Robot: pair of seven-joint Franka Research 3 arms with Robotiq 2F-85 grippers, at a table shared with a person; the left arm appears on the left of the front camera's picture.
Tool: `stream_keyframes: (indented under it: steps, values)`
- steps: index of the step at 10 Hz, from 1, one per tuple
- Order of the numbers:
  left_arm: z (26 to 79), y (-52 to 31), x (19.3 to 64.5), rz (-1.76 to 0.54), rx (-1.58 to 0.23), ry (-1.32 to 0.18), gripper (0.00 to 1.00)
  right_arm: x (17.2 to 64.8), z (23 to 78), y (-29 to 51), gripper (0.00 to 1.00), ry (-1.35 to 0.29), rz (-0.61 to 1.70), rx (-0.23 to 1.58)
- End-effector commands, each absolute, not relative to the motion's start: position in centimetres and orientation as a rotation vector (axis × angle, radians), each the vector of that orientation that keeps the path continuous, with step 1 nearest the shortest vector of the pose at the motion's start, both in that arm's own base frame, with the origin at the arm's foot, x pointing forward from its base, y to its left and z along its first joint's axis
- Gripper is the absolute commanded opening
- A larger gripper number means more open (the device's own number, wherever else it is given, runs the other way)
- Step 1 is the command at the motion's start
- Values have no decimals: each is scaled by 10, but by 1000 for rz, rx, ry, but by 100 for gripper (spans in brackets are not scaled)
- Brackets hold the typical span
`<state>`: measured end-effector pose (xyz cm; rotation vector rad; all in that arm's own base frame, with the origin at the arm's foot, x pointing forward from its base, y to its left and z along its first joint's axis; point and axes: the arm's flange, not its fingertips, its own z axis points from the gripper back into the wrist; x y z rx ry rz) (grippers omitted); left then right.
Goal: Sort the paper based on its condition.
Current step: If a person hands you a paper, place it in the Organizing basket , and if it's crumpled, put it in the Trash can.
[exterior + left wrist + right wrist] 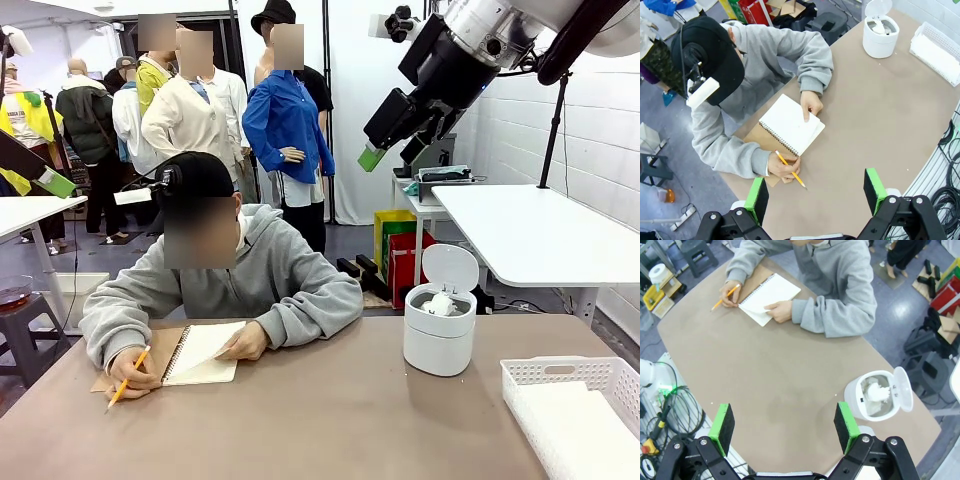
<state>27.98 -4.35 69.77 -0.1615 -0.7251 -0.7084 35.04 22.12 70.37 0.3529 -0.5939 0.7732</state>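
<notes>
A white crumpled wad of paper lies in the open white bin; the right wrist view has the wad below it to the right. Smooth white sheets lie in the white basket. At the far side a person holds a pencil and lifts a page of a spiral notebook. My right gripper hangs open high above the table, also visible at the top right. My left gripper is open above the table's near side.
The person's arms and hands rest on the far left part of the brown table. The bin stands right of centre with its lid up. The basket sits at the near right corner. A white table stands behind on the right.
</notes>
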Motion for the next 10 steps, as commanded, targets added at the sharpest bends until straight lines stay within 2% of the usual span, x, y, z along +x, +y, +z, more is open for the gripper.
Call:
stream_keyframes:
  steps: [1, 10]
  values:
    - [698, -42, 280, -705, -163, -726, 100, 351, 703, 221, 100, -592, 772, 353]
    - [698, -42, 280, -705, -163, -726, 100, 351, 703, 221, 100, -592, 772, 353]
